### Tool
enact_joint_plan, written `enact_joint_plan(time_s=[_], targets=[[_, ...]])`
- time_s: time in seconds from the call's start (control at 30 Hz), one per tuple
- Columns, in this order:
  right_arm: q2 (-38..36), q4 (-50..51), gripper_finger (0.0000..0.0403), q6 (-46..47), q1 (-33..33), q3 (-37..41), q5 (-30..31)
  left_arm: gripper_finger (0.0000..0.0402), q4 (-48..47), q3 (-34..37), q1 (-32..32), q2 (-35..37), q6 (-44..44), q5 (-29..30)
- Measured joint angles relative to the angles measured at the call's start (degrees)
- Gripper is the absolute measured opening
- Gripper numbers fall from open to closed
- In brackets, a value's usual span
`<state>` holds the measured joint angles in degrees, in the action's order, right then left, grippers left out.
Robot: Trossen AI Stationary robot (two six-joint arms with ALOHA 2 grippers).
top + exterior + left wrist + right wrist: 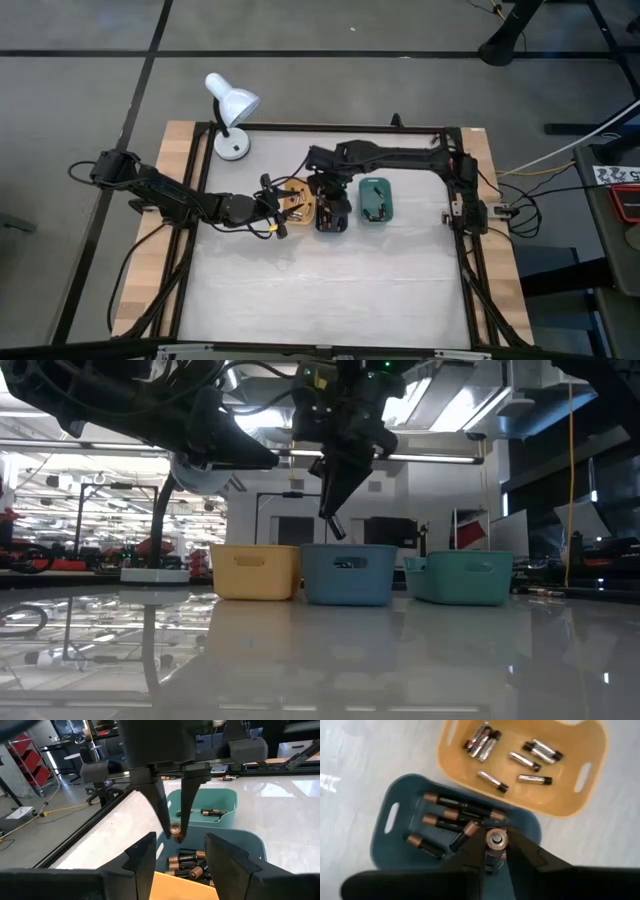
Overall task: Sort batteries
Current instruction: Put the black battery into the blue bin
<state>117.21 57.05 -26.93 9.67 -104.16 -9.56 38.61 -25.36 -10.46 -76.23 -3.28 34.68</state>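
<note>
Two narrow fingers of the right gripper [496, 851] are pinched on a single battery [496, 840], held upright so that its round copper-coloured end faces the right wrist camera. The same grip shows from the left wrist view, where the fingers [159, 809] taper down to the battery's end [175, 830] between their tips. This gripper hangs above the dark teal tray [395, 805], not touching it; in the low view its tips [336, 525] stand just above that tray's rim [347, 575].

Inside the dark teal tray lie several black-and-copper batteries [451, 815], most side by side and one crooked under the held one. Touching it on one side is the orange tray [592, 775], which holds slimmer silvery batteries [521, 762], a cluster in one corner and others scattered singly. On the teal tray's other side sits the green tray [225, 802], with a few batteries [212, 812] on its floor.

All three trays stand in a row toward the far edge of the tabletop [330, 290], near its middle: orange [299, 205], dark teal [334, 214], green [377, 199].

Left of them, the left gripper [181, 851] is at the orange tray, its jaws partly open and holding nothing; the left wrist view looks between the two dark fingers [142, 857] toward the right gripper.

A white desk lamp [231, 112] stands at the far left corner of the tabletop.
</note>
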Motion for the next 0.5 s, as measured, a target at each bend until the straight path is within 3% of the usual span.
enact_joint_plan(time_s=[0.5], targets=[[0.0, 0.7, 0.0184, 2.7, 1.7, 0.0, 1.6, 0.0156, -0.1, 0.0, 0.0, 0.0, -0.1, 0.0]])
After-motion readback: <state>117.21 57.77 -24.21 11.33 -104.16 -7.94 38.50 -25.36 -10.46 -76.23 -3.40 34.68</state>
